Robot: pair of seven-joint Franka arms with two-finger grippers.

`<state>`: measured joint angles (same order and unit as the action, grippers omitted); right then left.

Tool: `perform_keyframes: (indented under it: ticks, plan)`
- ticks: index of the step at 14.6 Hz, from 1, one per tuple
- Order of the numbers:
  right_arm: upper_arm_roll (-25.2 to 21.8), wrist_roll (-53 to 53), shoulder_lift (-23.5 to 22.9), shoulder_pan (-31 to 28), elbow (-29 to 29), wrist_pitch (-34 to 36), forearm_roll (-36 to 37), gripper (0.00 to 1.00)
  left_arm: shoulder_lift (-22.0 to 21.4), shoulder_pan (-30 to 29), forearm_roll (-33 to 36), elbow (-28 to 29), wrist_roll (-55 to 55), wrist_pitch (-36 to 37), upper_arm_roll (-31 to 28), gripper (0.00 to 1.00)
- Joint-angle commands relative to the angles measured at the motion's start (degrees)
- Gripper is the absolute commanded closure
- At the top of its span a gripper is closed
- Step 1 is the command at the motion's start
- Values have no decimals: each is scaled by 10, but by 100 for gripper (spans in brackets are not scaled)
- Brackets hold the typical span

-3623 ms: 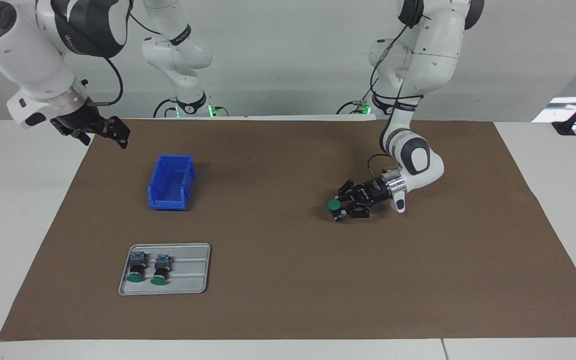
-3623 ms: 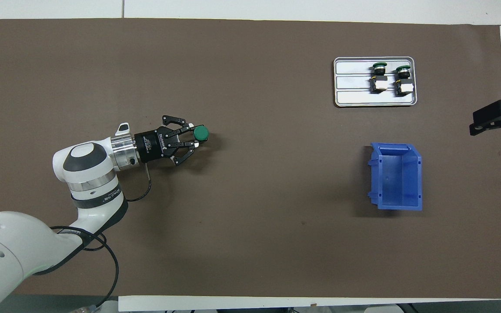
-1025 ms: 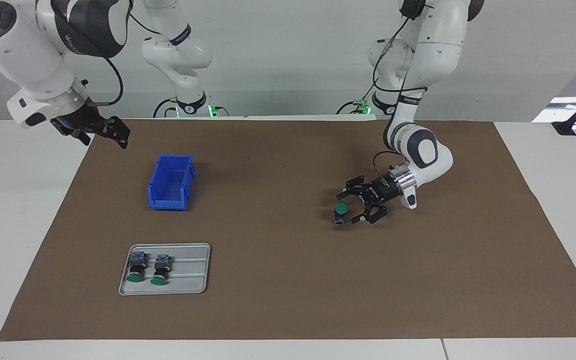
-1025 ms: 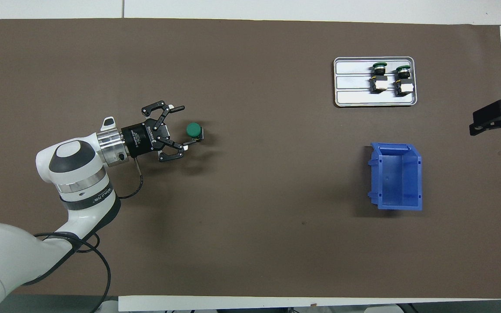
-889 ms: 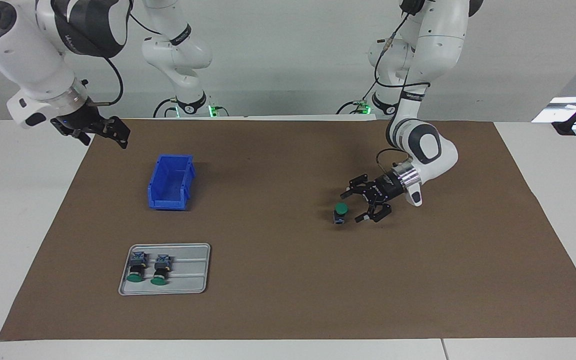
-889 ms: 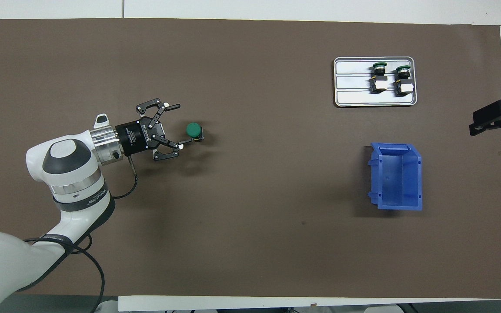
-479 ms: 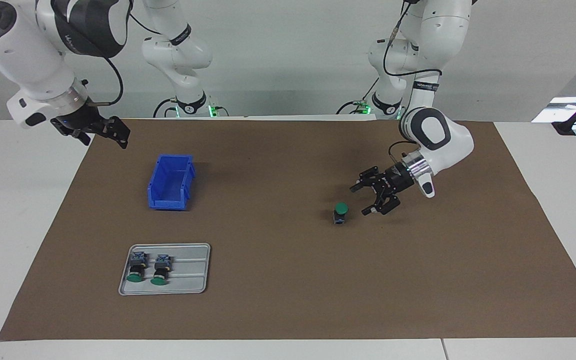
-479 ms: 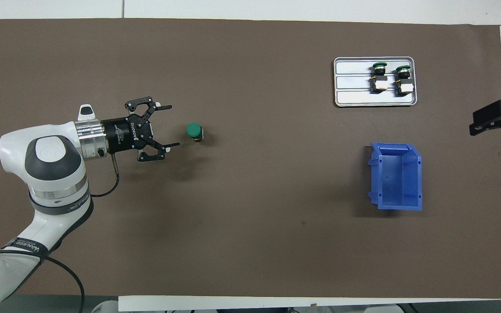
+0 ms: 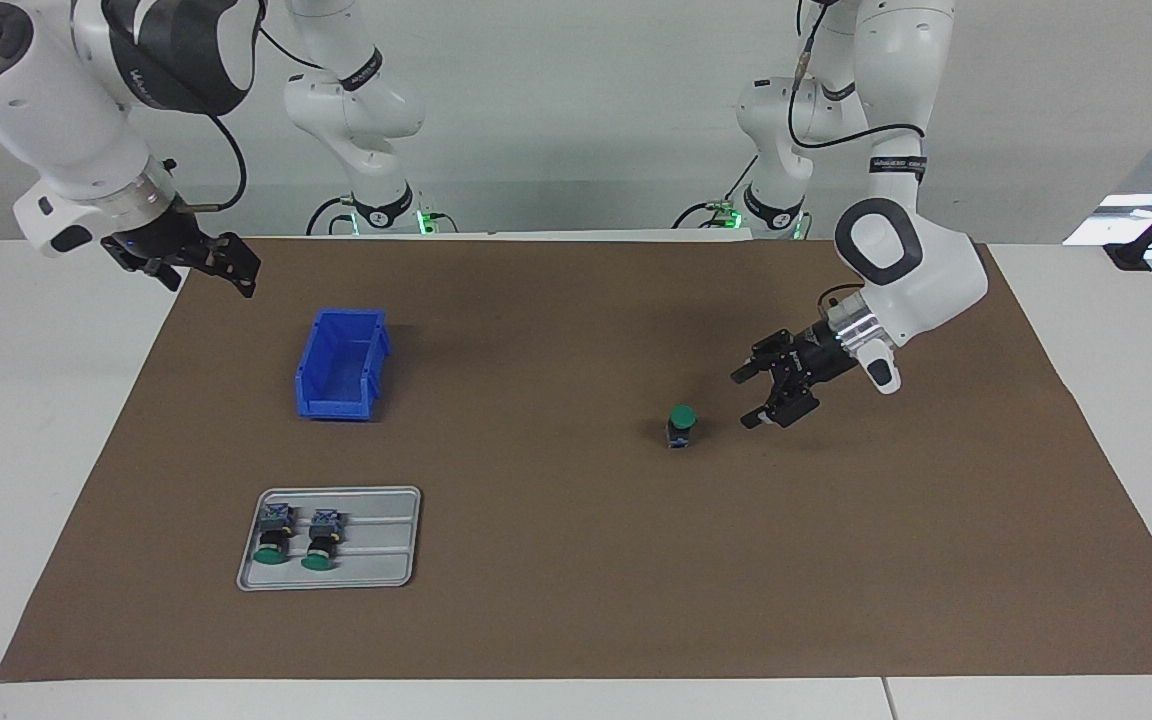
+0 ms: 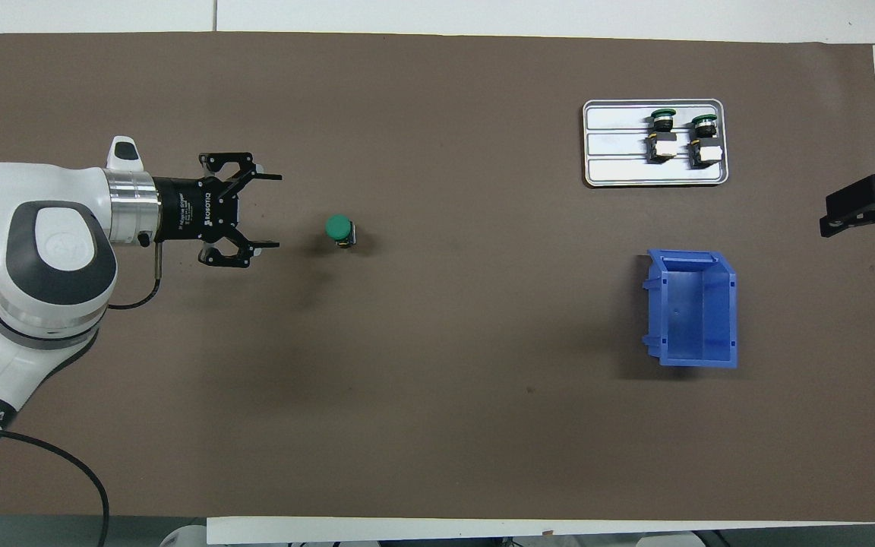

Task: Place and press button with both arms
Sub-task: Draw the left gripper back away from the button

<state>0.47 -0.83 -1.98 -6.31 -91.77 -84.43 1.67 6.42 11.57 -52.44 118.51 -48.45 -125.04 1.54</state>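
A green-capped button [image 9: 681, 425] stands upright on the brown mat, cap up, toward the left arm's end; it also shows in the overhead view [image 10: 339, 228]. My left gripper [image 9: 748, 398] is open and empty, raised a little over the mat beside the button, apart from it; in the overhead view the left gripper [image 10: 274, 210] points at the button. Two more buttons [image 9: 297, 535] lie on a grey tray [image 9: 376, 560]. My right gripper [image 9: 236, 265] waits raised over the mat's edge at the right arm's end [image 10: 859, 205].
A blue open bin [image 9: 341, 365] stands on the mat nearer to the robots than the tray; it also shows in the overhead view [image 10: 692, 308]. The tray [image 10: 620, 163] lies at the right arm's end. White table borders the mat.
My left gripper has let go of the button, opened, and drawn back toward the left arm's end, rising slightly. The button stays standing on the mat. The right arm has not moved.
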Motion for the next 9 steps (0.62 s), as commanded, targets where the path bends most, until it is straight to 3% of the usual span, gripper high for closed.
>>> perform_keyframes:
  ticks: [1, 7, 9]
  plan:
    - [-4, 11, 13, 2, -15, 0, -3, 1, 0, -9, 117, -51, -14, 44, 3, 0]
    - [-4, 11, 13, 2, -15, 0, -4, 1, 4, 26, 348, -84, 13, 22, 8, 0]
    - [-4, 11, 13, 2, -15, 0, -4, 1, 3, 44, 376, -88, 14, 21, 7, 0]
